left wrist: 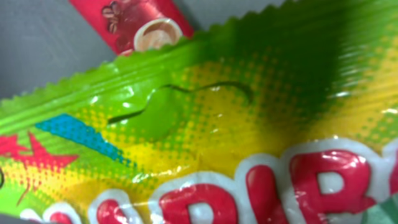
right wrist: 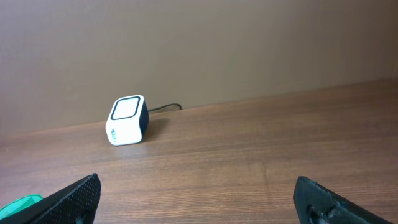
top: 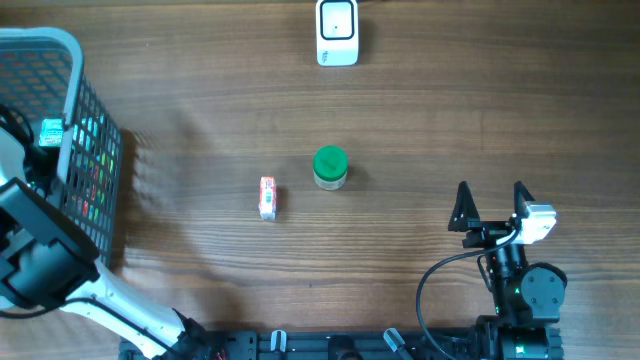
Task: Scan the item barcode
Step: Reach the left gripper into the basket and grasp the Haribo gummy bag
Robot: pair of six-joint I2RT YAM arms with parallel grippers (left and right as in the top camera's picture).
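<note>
left jaws down in basket [top: 100, 170] at table [top: 200, 100] left edge, closed tight. can't tell if they're actually pinching green-yellow candy bag [left wrist: 205, 124] right below. scanner [top: 337, 32] well off at far edge. right jaws wide apart, idle lol

Green-lidded jar [top: 330, 167] near small sachet [top: 267, 198]

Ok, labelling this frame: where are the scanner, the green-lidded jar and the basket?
scanner [top: 337, 30], overhead view, white top face
green-lidded jar [top: 330, 162], overhead view, centre of lid
basket [top: 45, 37], overhead view, grey top rim
</note>
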